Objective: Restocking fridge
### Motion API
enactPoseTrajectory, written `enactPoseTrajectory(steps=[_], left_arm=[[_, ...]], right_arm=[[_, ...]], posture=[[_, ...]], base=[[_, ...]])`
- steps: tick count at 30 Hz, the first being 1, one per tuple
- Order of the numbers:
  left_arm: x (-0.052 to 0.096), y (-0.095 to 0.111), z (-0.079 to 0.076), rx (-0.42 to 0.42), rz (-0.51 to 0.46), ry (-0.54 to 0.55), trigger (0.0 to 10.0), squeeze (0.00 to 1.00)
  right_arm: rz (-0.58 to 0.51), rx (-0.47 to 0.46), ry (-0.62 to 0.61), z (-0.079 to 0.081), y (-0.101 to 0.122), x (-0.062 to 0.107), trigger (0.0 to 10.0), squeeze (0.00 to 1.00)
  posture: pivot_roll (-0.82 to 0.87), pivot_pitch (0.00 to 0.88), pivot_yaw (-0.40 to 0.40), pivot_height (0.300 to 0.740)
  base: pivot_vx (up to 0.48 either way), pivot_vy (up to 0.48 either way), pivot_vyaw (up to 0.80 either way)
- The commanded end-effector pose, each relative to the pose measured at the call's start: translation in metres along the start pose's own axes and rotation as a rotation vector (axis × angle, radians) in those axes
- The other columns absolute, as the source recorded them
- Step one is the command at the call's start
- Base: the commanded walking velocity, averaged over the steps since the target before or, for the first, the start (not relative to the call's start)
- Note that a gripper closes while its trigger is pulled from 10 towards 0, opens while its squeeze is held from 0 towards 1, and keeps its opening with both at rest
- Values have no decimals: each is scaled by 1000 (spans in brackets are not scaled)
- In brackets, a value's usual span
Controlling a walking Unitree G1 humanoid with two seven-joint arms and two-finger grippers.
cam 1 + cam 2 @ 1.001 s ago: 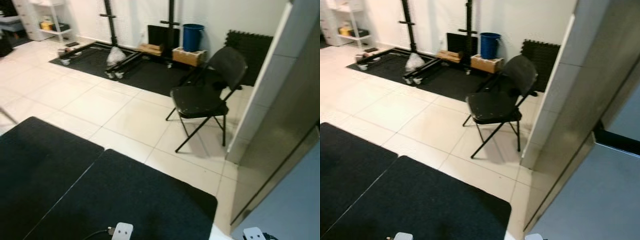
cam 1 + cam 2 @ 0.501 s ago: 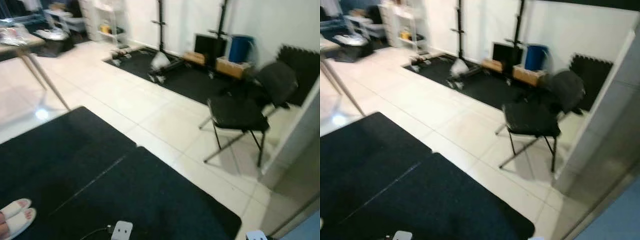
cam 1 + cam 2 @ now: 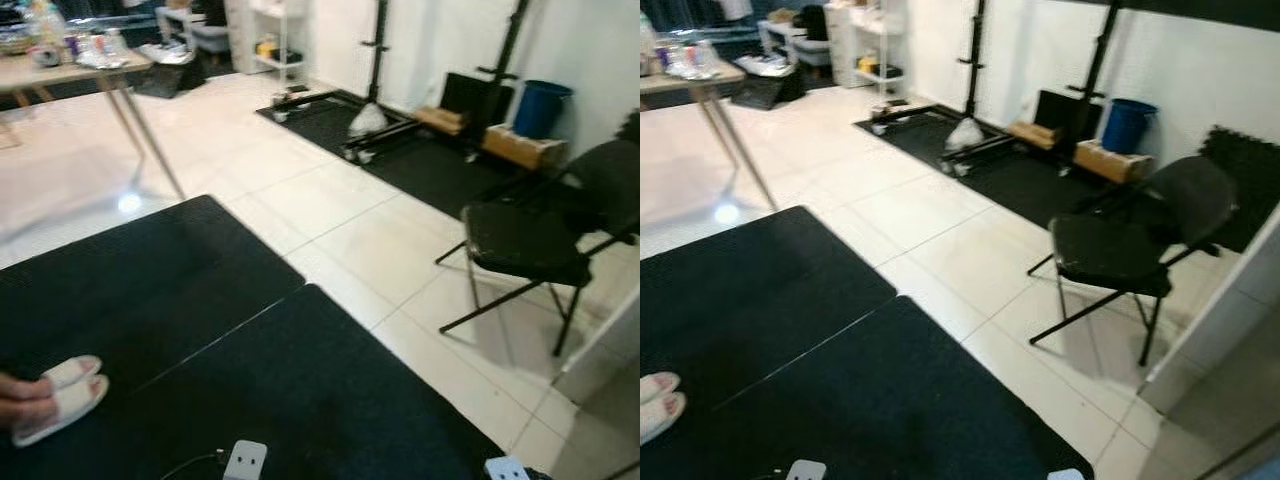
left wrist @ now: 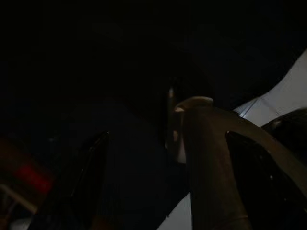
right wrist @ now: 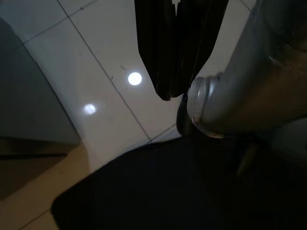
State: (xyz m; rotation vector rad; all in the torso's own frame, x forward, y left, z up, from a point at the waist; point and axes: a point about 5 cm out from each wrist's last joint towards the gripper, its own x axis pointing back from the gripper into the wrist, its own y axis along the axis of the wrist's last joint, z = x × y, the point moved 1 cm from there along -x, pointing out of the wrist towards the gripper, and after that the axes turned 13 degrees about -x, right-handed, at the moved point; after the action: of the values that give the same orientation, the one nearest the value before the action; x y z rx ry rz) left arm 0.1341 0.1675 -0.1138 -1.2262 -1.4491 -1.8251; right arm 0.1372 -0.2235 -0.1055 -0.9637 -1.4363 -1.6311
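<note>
Tiled floor (image 3: 330,215), pale and glossy, spans the room. Two black floor mats (image 3: 160,300) lie edge to edge in the foreground, directly below the hanging arms.

Folding chair (image 3: 1120,250), black, stands on the tile well ahead of the right gripper and to its right. A grey panel edge (image 3: 1215,330) rises just to the right of it; whether this belongs to the fridge cannot be told.

Black rack (image 3: 1040,90) with two uprights stands on a dark mat at the far wall. Wooden table (image 3: 75,70), far ahead on the left, carries small items too blurred to identify. White shelf unit (image 3: 875,45) in the far corner holds a yellow object; its contents are otherwise unreadable.

Containers: blue bin (image 3: 1128,125) by the far wall, interior not visible. Cardboard box (image 3: 1110,160) just in front of it, contents not visible.

A person's foot in a white slipper (image 3: 55,395) rests on the near mat, left of the left arm.

Right gripper (image 5: 175,72): the two black fingers press together at the tips, holding nothing, over tile beside the mat edge.

Left gripper: wrist view too dark; finger spacing cannot be told.

No item to restock can be made out.
</note>
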Motion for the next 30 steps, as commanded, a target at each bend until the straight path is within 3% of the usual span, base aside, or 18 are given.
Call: enactPoseTrajectory(steps=[1, 25, 30], left_arm=[[1, -11, -10, -2, 50, -33, 10000, 0], [1, -12, -13, 3, 53, -38, 10000, 0], [0, -10, -14, -10, 40, -52, 10000, 0]], right_arm=[[4, -12, -14, -4, -2, 1, 10000, 0], [6, -2, -12, -6, -3, 2, 10000, 0], [5, -5, -10, -5, -2, 2, 10000, 0]], posture=[[-22, 0, -79, 738], [-24, 0, -85, 738], [-25, 0, -85, 738]], base=[[0, 0, 0], [0, 0, 0], [273, 0, 0]])
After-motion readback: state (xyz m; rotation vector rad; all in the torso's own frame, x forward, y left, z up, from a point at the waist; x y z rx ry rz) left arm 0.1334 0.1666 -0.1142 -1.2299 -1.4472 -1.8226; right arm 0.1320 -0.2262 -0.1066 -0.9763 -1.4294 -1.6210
